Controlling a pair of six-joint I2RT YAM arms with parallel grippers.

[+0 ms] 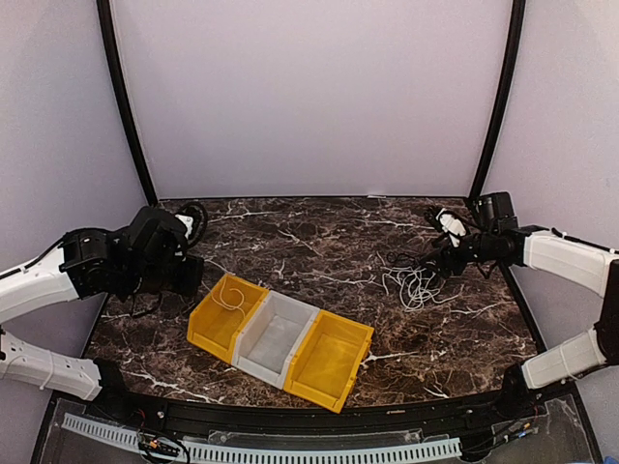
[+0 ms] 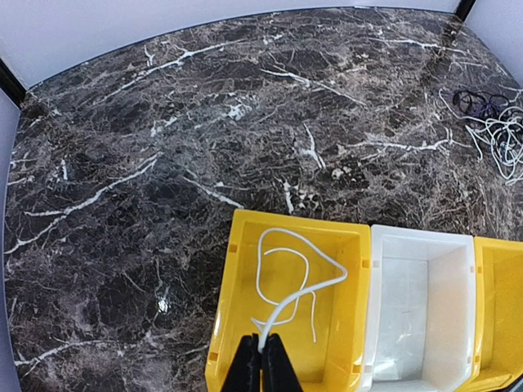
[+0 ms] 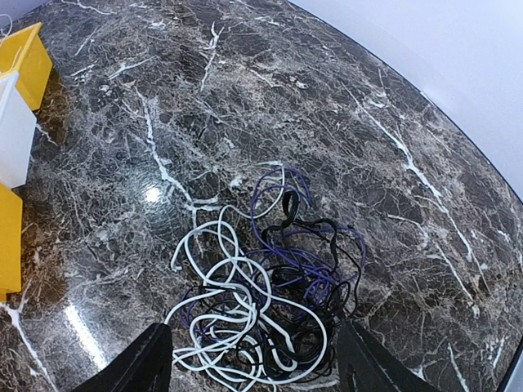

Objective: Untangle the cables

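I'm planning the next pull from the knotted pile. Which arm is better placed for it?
Right. The right gripper hangs open directly over the tangle, while the left gripper is shut on a white cable over the yellow bin, well away from the pile.

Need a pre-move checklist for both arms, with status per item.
1. Left gripper shut on white cable: ok.
2. That cable's loops inside left yellow bin: ok.
3. That cable separate from tangle: ok, the tangle lies far across the table.
4. Right gripper open and centred over tangle: ok.
5. A single strand isolated for the right gripper to grab: not ok, white, purple and black strands are interwoven.
6. White bin and right yellow bin free for the next cables: ok.
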